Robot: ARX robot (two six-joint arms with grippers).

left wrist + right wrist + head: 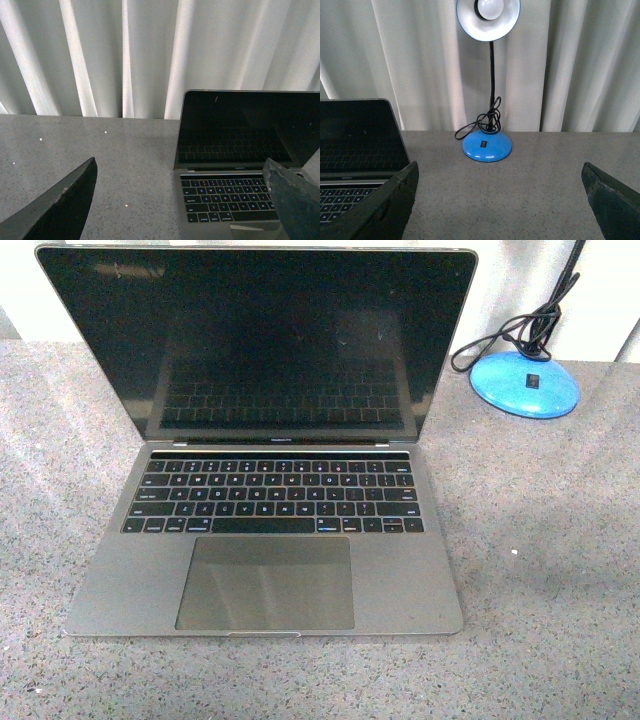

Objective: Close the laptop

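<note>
We get bright, even light in all three views, shadows soft. The laptop screen mirrors its own keyboard; trackpad carries pale glare streaks. Curtain behind the laptop blows out in vertical bands. Tabletop looks grainy.

Laptop and lamp on the tabletop, curtain behind.
The laptop lies mid-tabletop, its keyboard toward the robot and its screen raised at the far side. The lamp stands to the laptop's right and further back, near it but apart, with its cord bunched on its base. The curtain hangs behind the tabletop's far edge.
</note>
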